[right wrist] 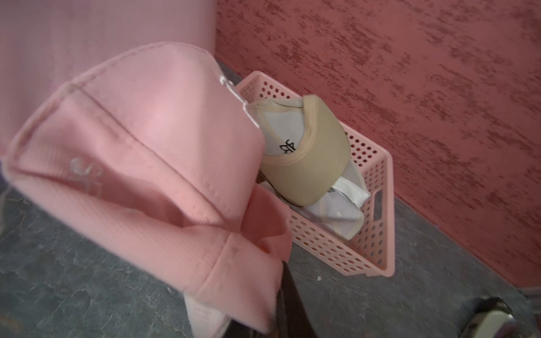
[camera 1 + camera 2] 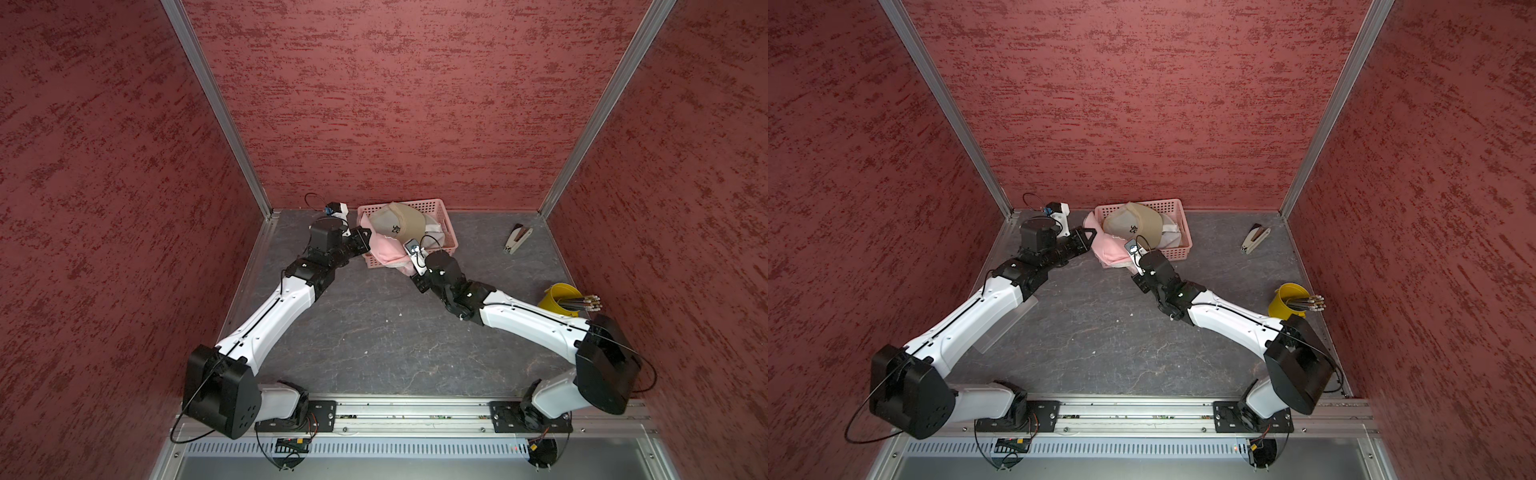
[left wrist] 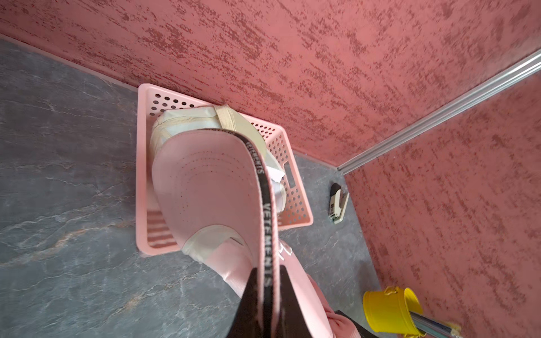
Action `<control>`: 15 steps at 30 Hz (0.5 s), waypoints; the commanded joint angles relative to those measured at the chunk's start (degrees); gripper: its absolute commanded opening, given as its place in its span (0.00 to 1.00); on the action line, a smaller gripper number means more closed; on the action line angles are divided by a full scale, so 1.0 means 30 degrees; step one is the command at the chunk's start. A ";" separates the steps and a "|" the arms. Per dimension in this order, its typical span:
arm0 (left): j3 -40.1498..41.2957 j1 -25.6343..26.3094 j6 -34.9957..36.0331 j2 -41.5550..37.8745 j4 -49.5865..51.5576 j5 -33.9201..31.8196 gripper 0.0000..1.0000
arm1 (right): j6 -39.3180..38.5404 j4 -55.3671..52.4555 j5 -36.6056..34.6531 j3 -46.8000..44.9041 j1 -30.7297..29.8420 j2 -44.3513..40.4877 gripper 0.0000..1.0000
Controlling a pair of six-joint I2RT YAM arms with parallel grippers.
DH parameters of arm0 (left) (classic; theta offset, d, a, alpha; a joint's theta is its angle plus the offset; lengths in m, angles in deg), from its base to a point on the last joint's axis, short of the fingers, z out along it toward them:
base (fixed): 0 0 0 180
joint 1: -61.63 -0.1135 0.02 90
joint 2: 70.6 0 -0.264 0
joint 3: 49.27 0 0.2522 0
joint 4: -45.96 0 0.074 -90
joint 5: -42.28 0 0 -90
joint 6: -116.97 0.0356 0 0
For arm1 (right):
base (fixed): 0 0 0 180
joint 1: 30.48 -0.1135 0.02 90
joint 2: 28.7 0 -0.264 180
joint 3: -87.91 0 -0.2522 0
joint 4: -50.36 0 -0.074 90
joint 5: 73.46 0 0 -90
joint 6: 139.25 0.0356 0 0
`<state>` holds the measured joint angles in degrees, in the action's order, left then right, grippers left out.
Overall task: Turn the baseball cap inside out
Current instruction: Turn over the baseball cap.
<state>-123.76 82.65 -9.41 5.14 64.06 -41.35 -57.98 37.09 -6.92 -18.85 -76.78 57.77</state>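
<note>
Two cap (image 2: 384, 250) edges: left hand (image 3: 268, 279), right hand (image 1: 278, 297).

Three mottled red walls (image 2: 395, 104) enclose a grey, veined bench (image 2: 374, 340) — bare aluminium posts (image 2: 215, 104) run up both back corners, and a metal rail (image 2: 415, 409) edges the front.

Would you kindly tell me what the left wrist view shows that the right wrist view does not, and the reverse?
Only the left wrist view: the pink cap's stitched brim, its black lettered band and the yellow bucket. Only the right wrist view: the pink cap's crown from outside and the black emblem on the beige cap. Both: the pink cap, the beige cap and the pink basket.
</note>
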 commanded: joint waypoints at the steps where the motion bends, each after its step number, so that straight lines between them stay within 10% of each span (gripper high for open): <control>1: 0.0839 0.0153 -0.2423 -0.0566 -0.4048 -0.2076 0.00 | 0.3800 -0.1046 -0.3954 0.0862 -0.0512 0.0073 0.00; 10: 0.0708 0.0965 -0.2109 -0.0881 -0.7350 -0.2943 0.00 | 0.7217 0.0774 -0.1390 -0.0591 -0.1965 0.0727 0.00; 15: 0.0873 0.0644 -0.1962 -0.0413 -0.9056 0.0601 0.00 | 0.7153 0.3507 0.3557 -0.1179 -0.1986 0.0373 0.29</control>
<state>-120.03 85.03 -15.25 4.23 45.44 -45.87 -38.42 41.75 -6.05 -20.58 -82.18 60.40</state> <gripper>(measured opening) 0.093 0.254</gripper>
